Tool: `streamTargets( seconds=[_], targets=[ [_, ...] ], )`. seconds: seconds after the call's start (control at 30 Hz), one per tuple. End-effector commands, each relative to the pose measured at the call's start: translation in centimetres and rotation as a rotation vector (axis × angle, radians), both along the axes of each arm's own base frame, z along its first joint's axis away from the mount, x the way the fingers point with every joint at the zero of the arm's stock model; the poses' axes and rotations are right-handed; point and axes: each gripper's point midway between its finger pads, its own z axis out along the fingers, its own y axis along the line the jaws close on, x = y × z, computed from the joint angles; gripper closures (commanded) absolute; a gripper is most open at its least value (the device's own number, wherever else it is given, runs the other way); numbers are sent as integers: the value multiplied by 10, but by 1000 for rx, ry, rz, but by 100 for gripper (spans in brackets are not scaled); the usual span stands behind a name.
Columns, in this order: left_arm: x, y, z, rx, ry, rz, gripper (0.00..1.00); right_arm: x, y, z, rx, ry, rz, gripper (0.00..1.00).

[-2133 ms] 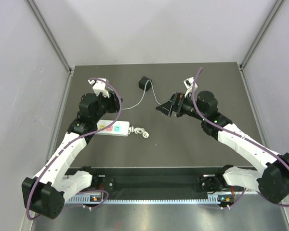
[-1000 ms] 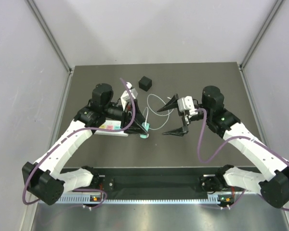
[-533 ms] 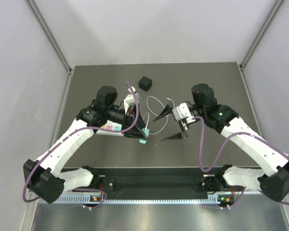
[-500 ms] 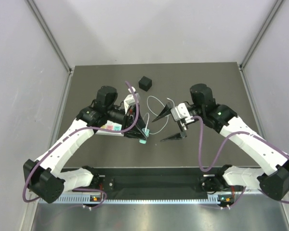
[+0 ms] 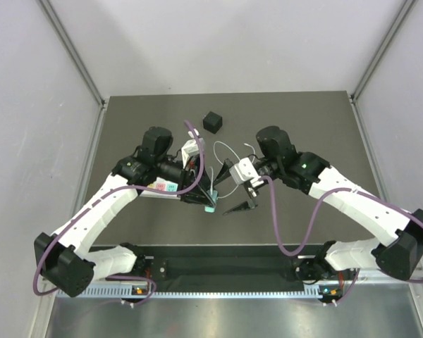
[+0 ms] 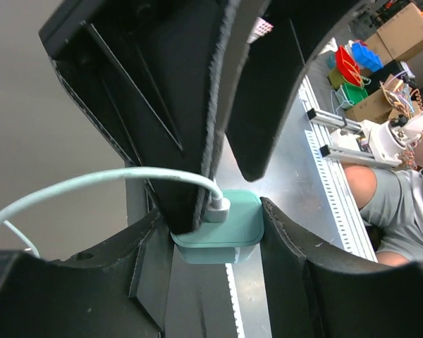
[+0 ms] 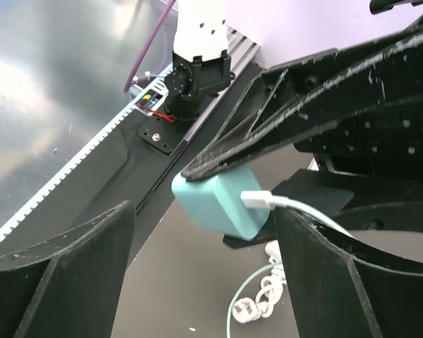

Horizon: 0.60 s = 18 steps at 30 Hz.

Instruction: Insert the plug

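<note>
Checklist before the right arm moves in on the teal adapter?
1. Left gripper holds adapter: ok.
2. Cable seated in adapter: ok.
3. Right gripper jaws open: ok.
4. Adapter far enough in between right jaws: cannot tell.
5. Plug in hand: ok, it is the adapter in the left gripper.

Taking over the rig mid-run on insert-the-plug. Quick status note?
Left gripper: shut on a teal adapter with a white cable, held above the table.
Right gripper: open, jaws either side of that adapter.
Plug: that same adapter, held in the left gripper.
Strip: under the left arm.
Done: nothing inserted.
Left: seat the plug in the strip.
</note>
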Motion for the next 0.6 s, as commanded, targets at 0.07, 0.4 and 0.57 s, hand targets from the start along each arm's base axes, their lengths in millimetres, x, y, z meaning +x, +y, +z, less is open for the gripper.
streamTargets(
  seconds=[0.07, 0.4, 0.57],
  targets=[
    [-6, 0, 18, -63, -66, -56, 100, 10, 16, 18, 47, -89, -3, 20],
    [-11, 0, 19, -79, -56, -94, 100, -5, 14, 17, 46, -63, 126, 18],
    [-9, -2, 14, -71, -33, -104, 100, -6, 14, 1, -24, -22, 170, 18]
  ],
)
